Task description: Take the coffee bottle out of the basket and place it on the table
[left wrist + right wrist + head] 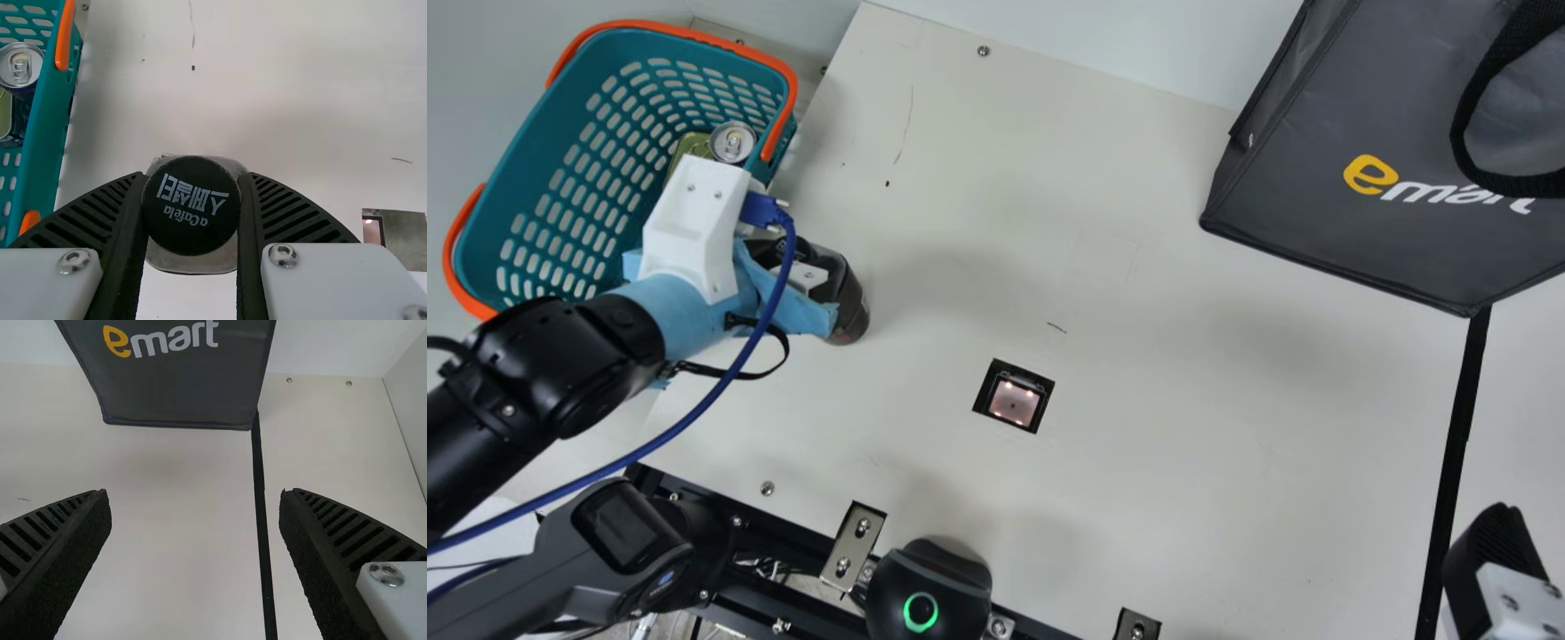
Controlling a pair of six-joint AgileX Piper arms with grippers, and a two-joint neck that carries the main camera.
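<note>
My left pincer (811,267), black-ribbed, clamps the dark, round-capped coffee bottle (851,316); just beside my grip sits the perforated teal plastic basket (631,49) with orange handles; that arm slants in; my right pincer (1492,542) gapes wide

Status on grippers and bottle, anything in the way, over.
Left gripper shut on bottle, outside basket. Right gripper open, empty. Basket close by; nothing blocking otherwise.

A silver-topped can (732,142) sits beside a green tin (694,145) at the main view's upper left. Across at upper right is a dark grey bag (1352,213) with a black handle (1463,133); a black strip (1458,427) runs from near its lower corner. Between them lies a square, lit panel (1014,403).
</note>
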